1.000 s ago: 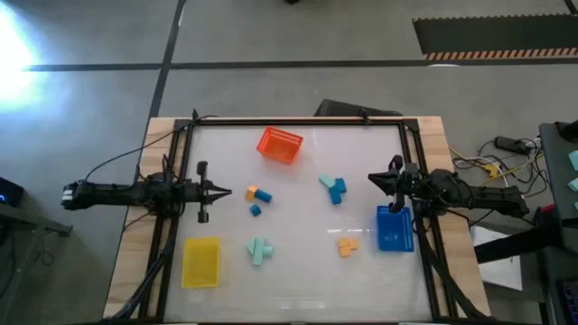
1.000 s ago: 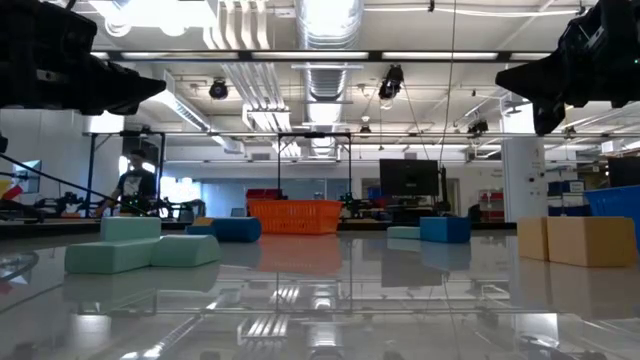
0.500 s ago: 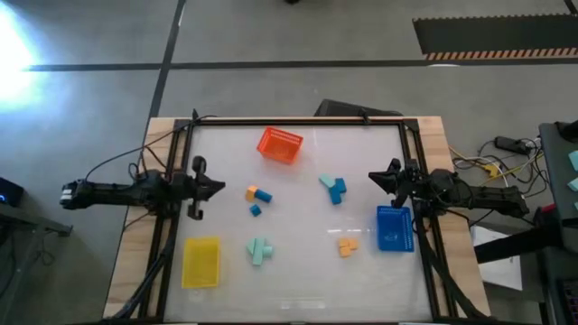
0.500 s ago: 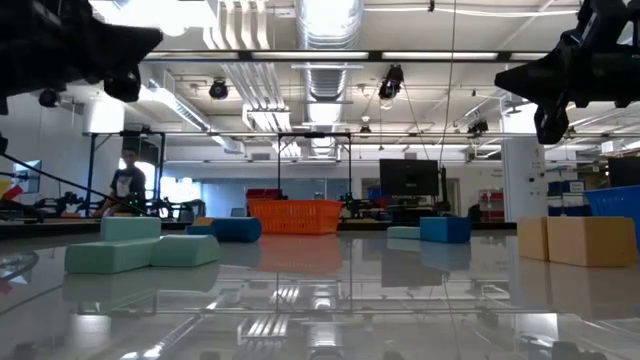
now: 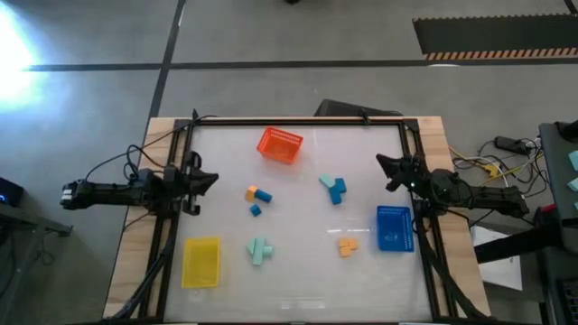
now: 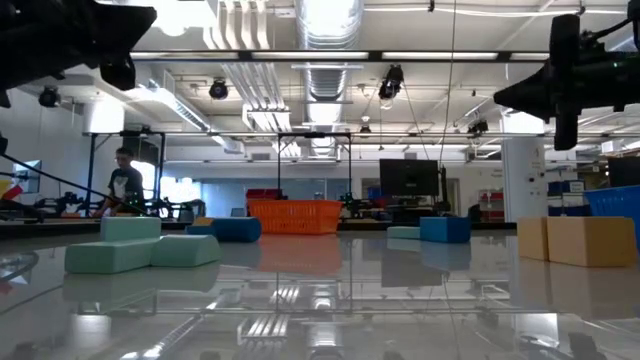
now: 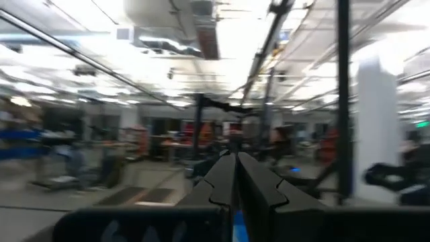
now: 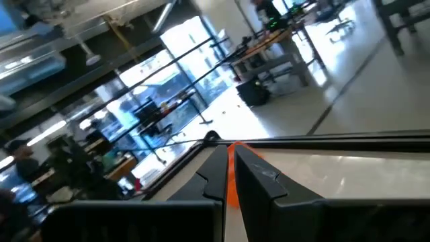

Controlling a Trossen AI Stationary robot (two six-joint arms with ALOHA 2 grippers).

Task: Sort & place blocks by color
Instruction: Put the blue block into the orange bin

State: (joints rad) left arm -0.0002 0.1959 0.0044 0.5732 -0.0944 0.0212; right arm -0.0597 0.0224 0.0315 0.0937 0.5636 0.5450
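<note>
Blue, mint and orange blocks (image 5: 259, 194) are lying scattered across the table (image 5: 298, 280). Left tool (image 5: 209, 178) and right tool (image 5: 383, 163) are staying closed, gripping nothing.

3 trays: orange tray (image 5: 279, 144) far centre, yellow tray (image 5: 201, 262) near left, blue tray (image 5: 392, 227) right. Block clusters, exact piece count unclear: orange-blue cluster (image 5: 257, 198), blue-mint cluster (image 5: 332, 188), mint cluster (image 5: 260, 250), orange cluster (image 5: 348, 245). 2 arms.
</note>
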